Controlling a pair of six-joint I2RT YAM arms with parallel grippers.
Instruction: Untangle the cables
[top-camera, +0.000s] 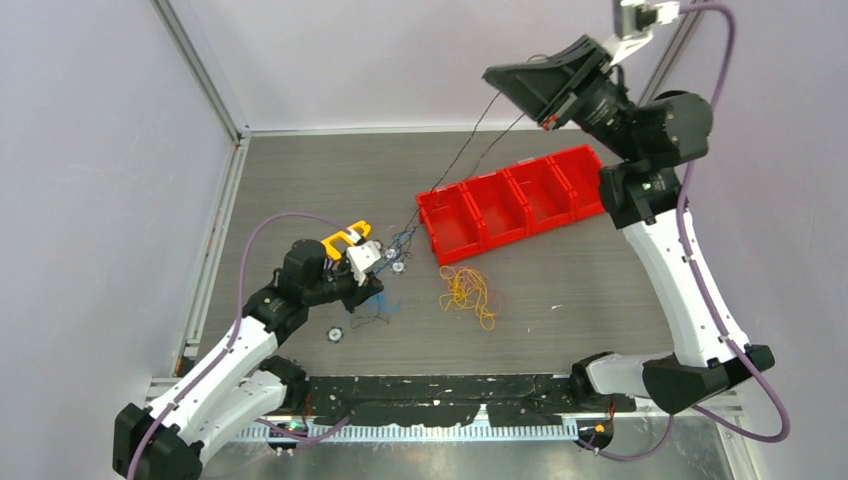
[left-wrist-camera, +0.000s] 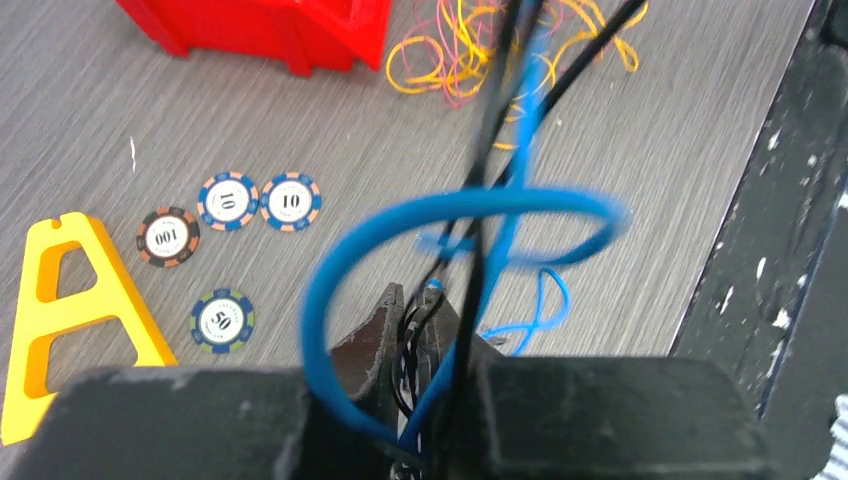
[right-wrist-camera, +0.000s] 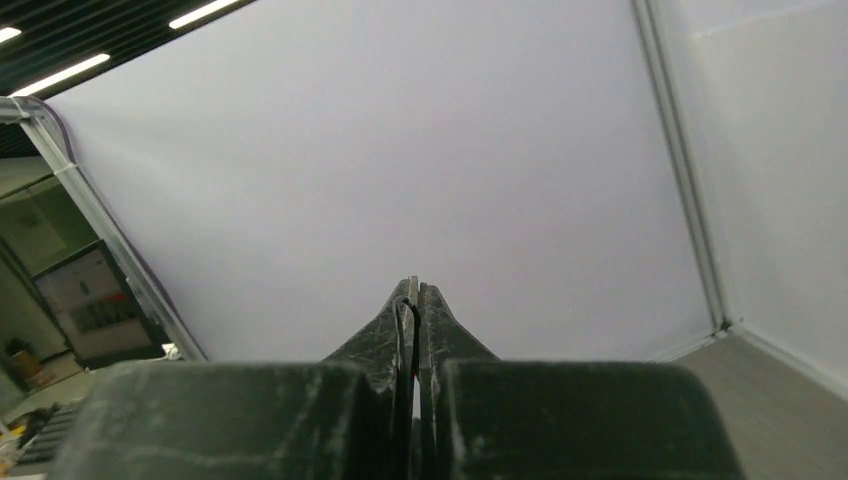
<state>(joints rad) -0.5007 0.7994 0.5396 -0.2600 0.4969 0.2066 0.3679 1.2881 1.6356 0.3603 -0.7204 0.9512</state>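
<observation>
Two thin black cables (top-camera: 470, 150) run taut from my raised right gripper (top-camera: 547, 122) down to a blue and black tangle (top-camera: 400, 242) beside my left gripper (top-camera: 376, 292). In the left wrist view the left gripper (left-wrist-camera: 432, 312) is shut on black cables (left-wrist-camera: 410, 345) and a blue cable (left-wrist-camera: 325, 275), which loops up in front of the camera. A loose pile of yellow-orange cables (top-camera: 468, 290) (left-wrist-camera: 470, 50) lies apart on the table. My right gripper (right-wrist-camera: 413, 298) is shut on a black cable (right-wrist-camera: 405, 335), high against the back wall.
A row of red bins (top-camera: 515, 200) (left-wrist-camera: 270, 30) stands behind the yellow pile. A yellow letter A (top-camera: 345, 238) (left-wrist-camera: 60, 300) lies by the left wrist. Several poker chips (left-wrist-camera: 228, 200) lie near it, with one chip (top-camera: 335, 333) nearer the front edge.
</observation>
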